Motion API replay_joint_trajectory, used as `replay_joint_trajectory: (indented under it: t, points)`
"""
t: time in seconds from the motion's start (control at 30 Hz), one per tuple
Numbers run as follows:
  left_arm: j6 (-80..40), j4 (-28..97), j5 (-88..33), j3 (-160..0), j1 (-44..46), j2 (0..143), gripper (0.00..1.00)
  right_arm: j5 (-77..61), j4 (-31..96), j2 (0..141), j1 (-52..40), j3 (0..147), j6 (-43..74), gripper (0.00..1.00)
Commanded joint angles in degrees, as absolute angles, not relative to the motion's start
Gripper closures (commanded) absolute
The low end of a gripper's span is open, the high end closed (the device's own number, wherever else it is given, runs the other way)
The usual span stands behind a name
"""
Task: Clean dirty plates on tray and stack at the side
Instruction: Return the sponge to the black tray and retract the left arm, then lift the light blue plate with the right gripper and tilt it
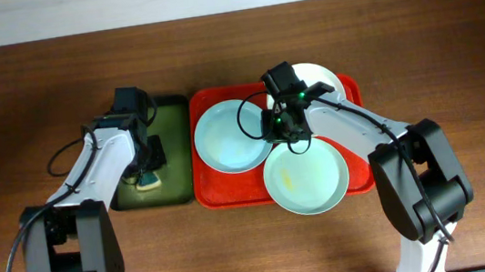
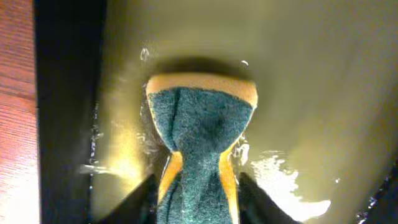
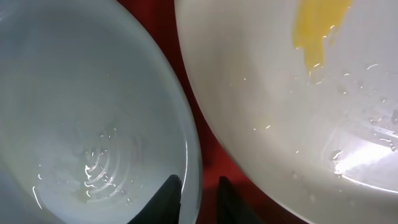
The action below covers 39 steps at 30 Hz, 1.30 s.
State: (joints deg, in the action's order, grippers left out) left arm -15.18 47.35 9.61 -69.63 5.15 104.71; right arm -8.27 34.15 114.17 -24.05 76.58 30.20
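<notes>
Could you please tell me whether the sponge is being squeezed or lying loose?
Lying loose: the left gripper is open above the hourglass-shaped sponge on the green tray.

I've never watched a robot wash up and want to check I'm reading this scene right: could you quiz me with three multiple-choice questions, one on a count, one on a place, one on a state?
1. How many round shallow plates lie on the large bright red rectangular plastic tray? A two; B three; C four.
2. Where is the yellow sponge with the green scouring face? A on the red tray; B on the table; C on the narrow dark green black-rimmed tray.
3. What is the left gripper doing? A hanging open; B squeezing the sponge; C holding a plate.
1 B: a white plate, a light blue plate and a pale mint green plate lie there. 2 C: green tray floor surrounds it. 3 A: its fingers are open above the sponge.
</notes>
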Motion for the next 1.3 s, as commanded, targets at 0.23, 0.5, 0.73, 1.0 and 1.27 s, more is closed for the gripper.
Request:
replay_joint_trajectory:
  t: [0.23,0.5,0.73,1.0,1.27]
  points:
    - [-16.69,55.7,0.38,-90.26,-7.2,88.25,0.01,-8.4,34.2,114.83,-24.47,76.27,30.52,0.66]
    - [-16.67,56.27,0.36,-90.26,-12.64,84.03,0.0,-8.38,33.5,114.83,-24.47,76.27,30.55,0.78]
    - [-16.67,56.27,0.36,-90.26,-12.64,84.03,0.0,-8.34,33.34,114.83,-25.08,75.79,30.52,0.78]
    - [-16.67,56.27,0.38,-90.26,-12.64,84.03,0.01,-5.08,33.43,114.83,-27.05,75.26,30.55,0.85]
    - [-16.67,56.29,0.36,-90.26,-12.64,84.03,0.01,-6.04,30.15,114.45,-26.87,72.4,30.55,0.96]
